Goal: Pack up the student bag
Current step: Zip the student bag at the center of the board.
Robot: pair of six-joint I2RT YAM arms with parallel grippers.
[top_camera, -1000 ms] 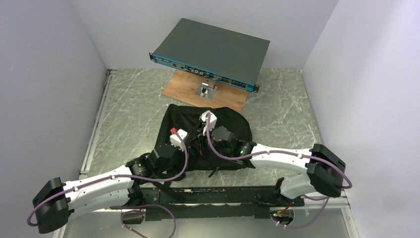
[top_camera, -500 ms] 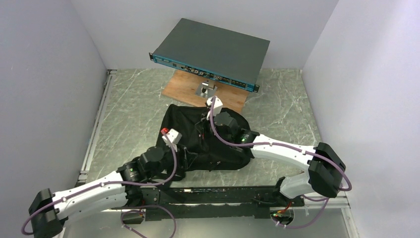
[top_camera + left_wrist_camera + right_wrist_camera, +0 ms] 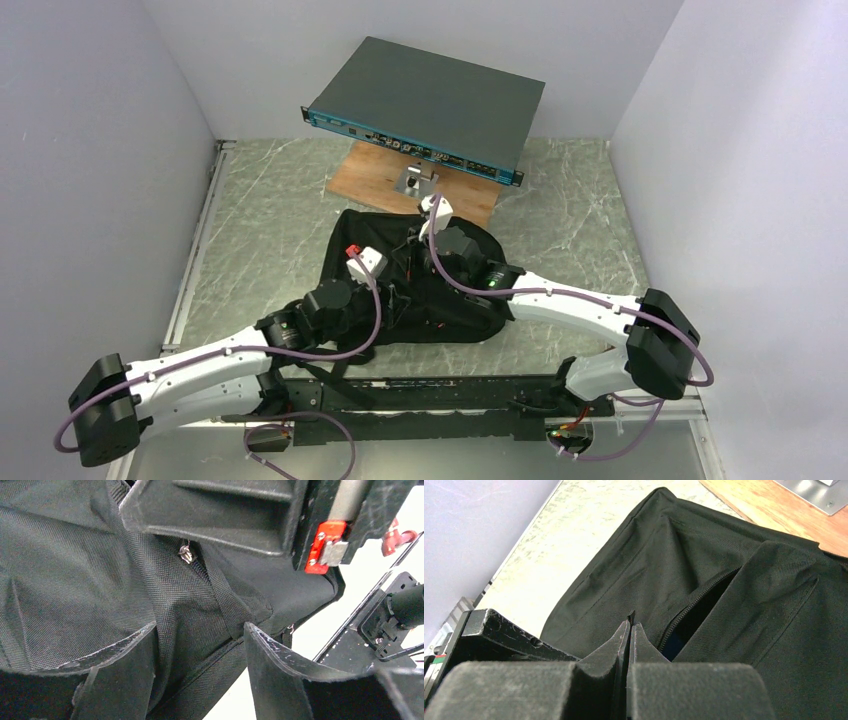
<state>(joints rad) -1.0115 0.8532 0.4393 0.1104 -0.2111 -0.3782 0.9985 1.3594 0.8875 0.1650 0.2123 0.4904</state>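
**Item 1: student bag** (image 3: 362, 232). Black woven fabric, soft and slumped. It lies mid-table (image 3: 270, 220), between the arm bases and the wooden board (image 3: 365, 178). Its outline is roughly as wide as it is deep, so no clear long axis can be read from above.
- Zip opening (image 3: 696, 602): parted, and runs diagonally away from the right fingertips, just to their right. Something blue shows inside the slit, but what it is cannot be told.
- Zip pull (image 3: 186, 554): metal, and lies above a webbing strap (image 3: 225, 600).

**Item 2: right gripper** (image 3: 629, 625). Fingers are pressed together at the bag's far half, beside the slit. Whether a sliver of fabric or a tab is nipped between them cannot be told.

**Item 3: left gripper** (image 3: 197, 630). Fingers stand moderately apart with nothing between them. It hovers over the bag's near-left side, with the strap and zip pull directly ahead.

**Nearness:** both arms are over the bag, and the right is the closer to the opening. In my judgement, any widening of the slit depends on the left fingers reaching the fabric ahead of them.

**Item 4: rack-mount device** (image 3: 425, 105). Grey top and teal front, raised on a bracket (image 3: 417, 180) behind the bag.

**Markings:** no brand or label on the bag can be read. The print on the device's front is too small to read.
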